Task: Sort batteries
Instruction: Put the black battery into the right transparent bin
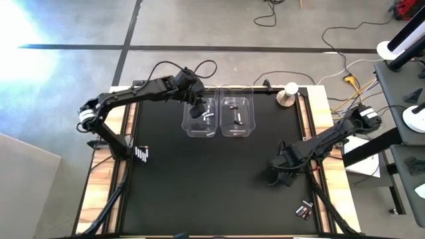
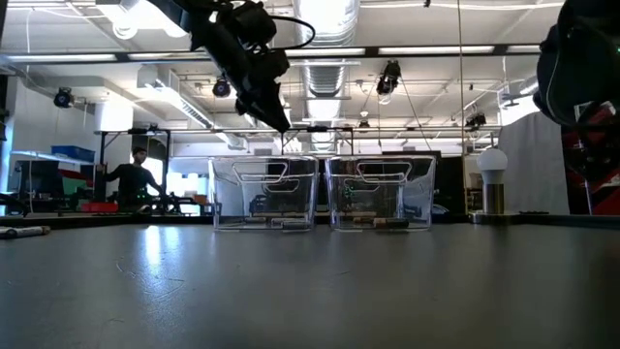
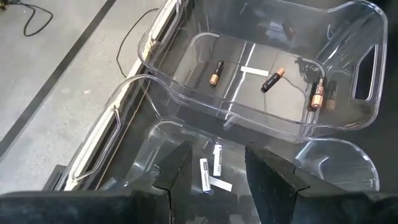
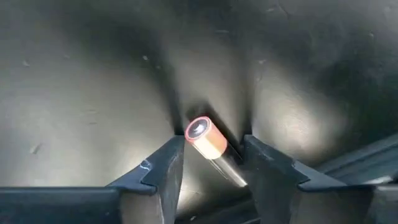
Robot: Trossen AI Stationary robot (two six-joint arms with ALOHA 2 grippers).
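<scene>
My left gripper [image 1: 196,109] [image 3: 217,155] hangs open above the left clear bin [image 1: 200,118] [image 2: 263,194], clear of its rim; silvery-white batteries [image 3: 206,175] lie on that bin's floor. The right clear bin [image 1: 238,117] holds dark batteries with copper ends [image 3: 272,79]. My right gripper [image 1: 273,176] [image 4: 211,152] is low over the black mat, right of centre, and open. Its fingers stand on either side of one dark battery with a copper end [image 4: 205,140]. I cannot tell whether a finger touches it.
A small heap of loose batteries [image 1: 141,155] lies at the mat's left edge, another [image 1: 304,210] near its near right corner. A round silver-and-white knob object [image 1: 289,95] stands at the far right corner. People and benches show in the room behind.
</scene>
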